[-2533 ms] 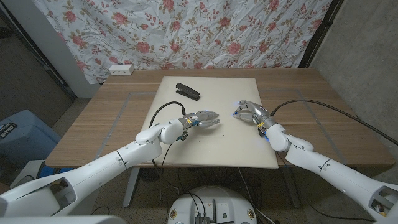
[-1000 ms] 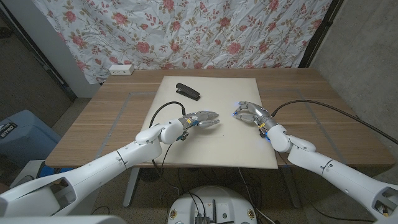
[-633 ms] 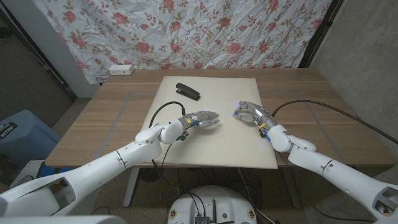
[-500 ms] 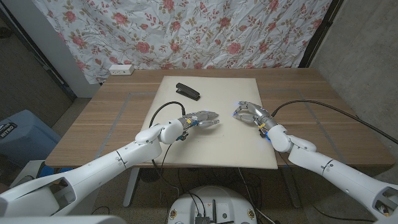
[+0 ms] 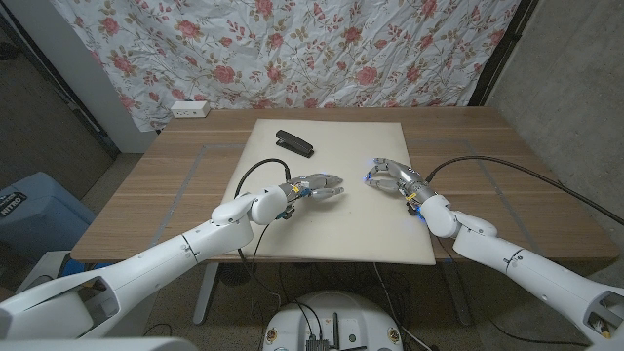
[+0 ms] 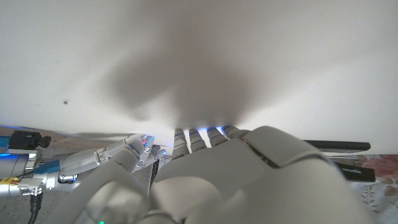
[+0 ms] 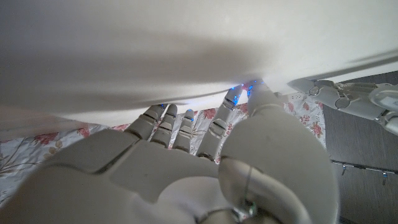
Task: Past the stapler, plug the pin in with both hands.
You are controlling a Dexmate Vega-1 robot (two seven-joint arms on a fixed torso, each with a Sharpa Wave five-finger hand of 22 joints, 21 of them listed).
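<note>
facing each other over a white board on the wooden table, both hands are seen in the head view. the left hand is held just above the board near its middle, its fingers stretched toward the right hand and held open, apart from the thumb; nothing is pinched between them. a black cable is seen looping on the board just behind this hand's wrist. the right hand is held near the board's right edge, fingers curled loosely inward with blue light at the tips; what, if anything, is gripped cannot be told. a second black cable is laid across the table from this wrist toward the right side. the two hands are kept apart, a bare strip of board between them. the pin itself cannot be made out. the black stapler is lying on the far left part of the board, well apart from both hands. a white power strip is placed at the table's far left edge, before a flowered curtain.
</note>
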